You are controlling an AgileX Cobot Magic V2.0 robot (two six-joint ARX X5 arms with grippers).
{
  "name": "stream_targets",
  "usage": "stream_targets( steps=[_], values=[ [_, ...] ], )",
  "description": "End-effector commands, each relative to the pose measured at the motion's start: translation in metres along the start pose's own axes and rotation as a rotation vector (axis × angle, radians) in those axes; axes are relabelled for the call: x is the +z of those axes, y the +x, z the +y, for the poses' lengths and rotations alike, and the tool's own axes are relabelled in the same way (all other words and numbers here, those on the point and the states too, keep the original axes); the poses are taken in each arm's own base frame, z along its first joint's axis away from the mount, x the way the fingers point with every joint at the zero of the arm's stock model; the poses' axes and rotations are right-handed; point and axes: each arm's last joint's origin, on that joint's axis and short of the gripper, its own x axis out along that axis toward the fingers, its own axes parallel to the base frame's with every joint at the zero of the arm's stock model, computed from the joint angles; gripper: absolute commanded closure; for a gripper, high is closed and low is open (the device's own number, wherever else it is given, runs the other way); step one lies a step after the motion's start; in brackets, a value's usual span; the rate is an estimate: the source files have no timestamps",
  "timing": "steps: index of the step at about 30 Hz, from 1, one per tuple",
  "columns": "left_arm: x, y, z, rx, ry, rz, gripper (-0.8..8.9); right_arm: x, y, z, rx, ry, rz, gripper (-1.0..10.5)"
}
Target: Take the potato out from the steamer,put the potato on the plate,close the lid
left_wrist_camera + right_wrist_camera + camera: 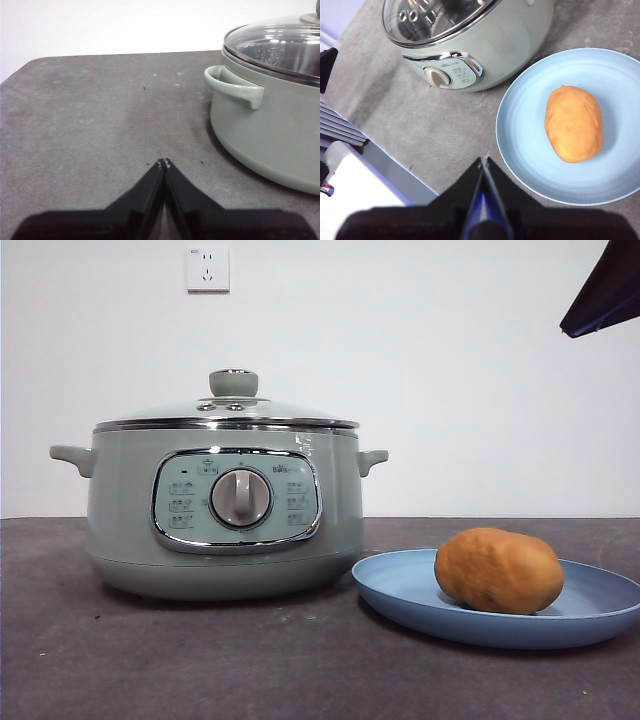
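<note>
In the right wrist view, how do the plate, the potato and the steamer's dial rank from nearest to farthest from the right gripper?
Measured from the right gripper, whose jaws are shut:
1. The plate, its rim just beside the jaw tips.
2. The potato, lying on the plate, further in.
3. The steamer's dial, on the steamer beyond the plate.

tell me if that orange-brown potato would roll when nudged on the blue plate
Probably: the oval orange-brown potato lies on its rounded side, so it may rock or roll sideways. The shallow light-blue plate has a low rim that likely wouldn't stop it.
</note>
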Motion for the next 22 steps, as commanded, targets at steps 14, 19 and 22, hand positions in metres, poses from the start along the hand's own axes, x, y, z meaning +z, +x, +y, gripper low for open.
stream_targets(
  steps=[14,19,22],
  values=[
    [-0.005,0.001,0.0,0.005,-0.009,0.012,8.16,-0.007,-0.037,-0.002,-0.172,-0.17,-0.284,9.5],
    [-0.005,0.001,0.0,0.006,-0.008,0.012,8.17,-0.034,-0.042,-0.014,-0.303,-0.195,-0.486,9.5],
    [-0.005,0.001,0.0,0.006,-0.009,0.012,8.16,-0.057,-0.032,-0.025,-0.338,-0.201,-0.563,9.5]
  ],
)
